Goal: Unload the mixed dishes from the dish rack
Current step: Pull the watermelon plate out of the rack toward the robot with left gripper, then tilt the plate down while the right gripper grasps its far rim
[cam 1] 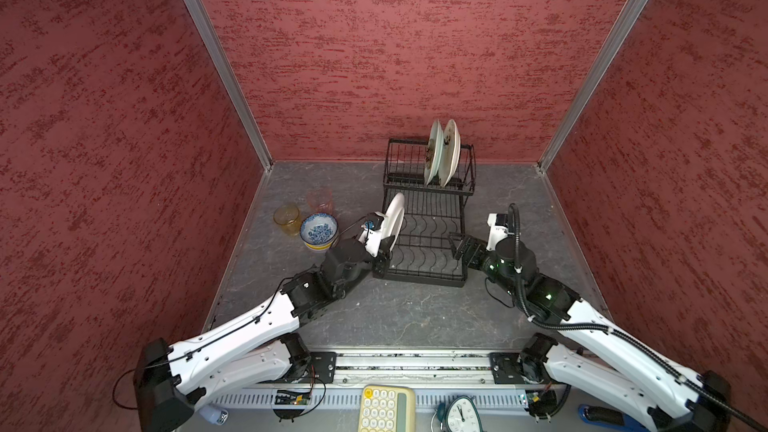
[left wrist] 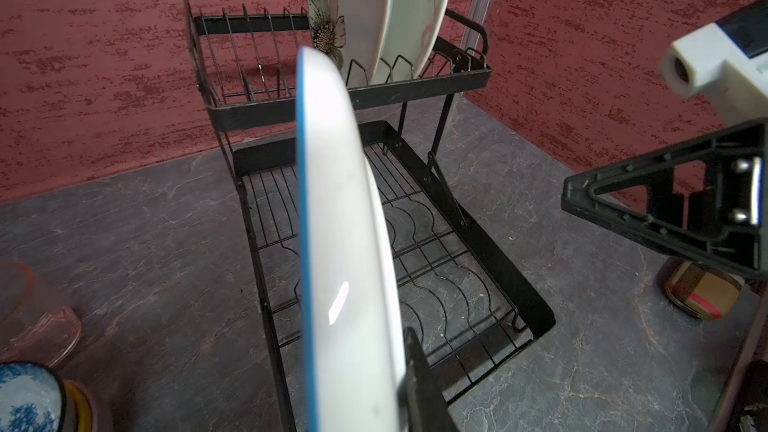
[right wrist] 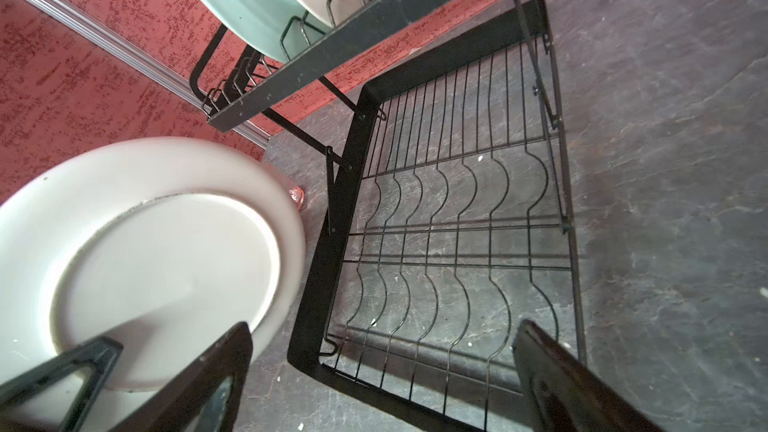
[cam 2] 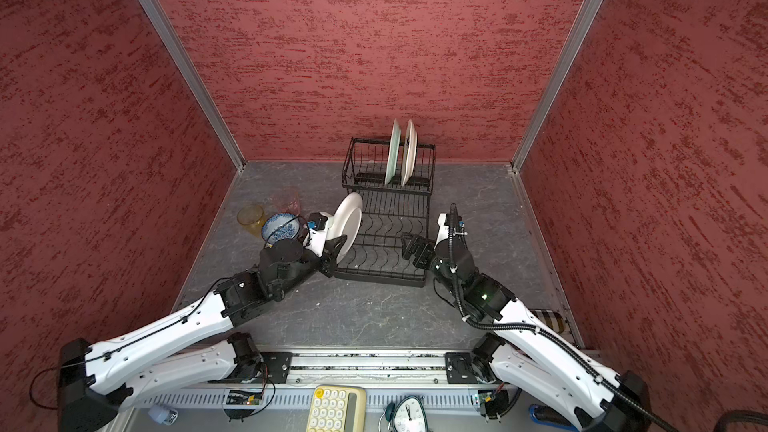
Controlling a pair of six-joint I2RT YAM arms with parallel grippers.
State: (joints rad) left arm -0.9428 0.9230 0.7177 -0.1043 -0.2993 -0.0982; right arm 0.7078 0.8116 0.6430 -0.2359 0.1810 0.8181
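The black wire dish rack (cam 1: 428, 261) stands at the back middle of the table. A pale green plate (cam 1: 433, 151) and a cream plate (cam 1: 452, 151) stand upright in its raised basket. My left gripper (cam 1: 384, 248) is shut on the lower rim of a white plate (cam 1: 395, 218), blue along its edge (left wrist: 345, 243), held upright over the left side of the flat grid tray (right wrist: 457, 243). My right gripper (right wrist: 382, 371) hangs open and empty over the tray's right side (cam 1: 457, 243). To the left stand a blue-white bowl (cam 1: 319, 229) stacked on a yellow bowl (cam 1: 316, 246), an amber tumbler (cam 1: 286, 220) and a pink tumbler (cam 1: 320, 201).
Red textured walls close in the table on three sides. A plaid-patterned object (cam 2: 548, 320) lies at the right edge of the table. A yellow keypad (cam 1: 386, 407) and a clock (cam 1: 461, 413) sit in front of the rail.
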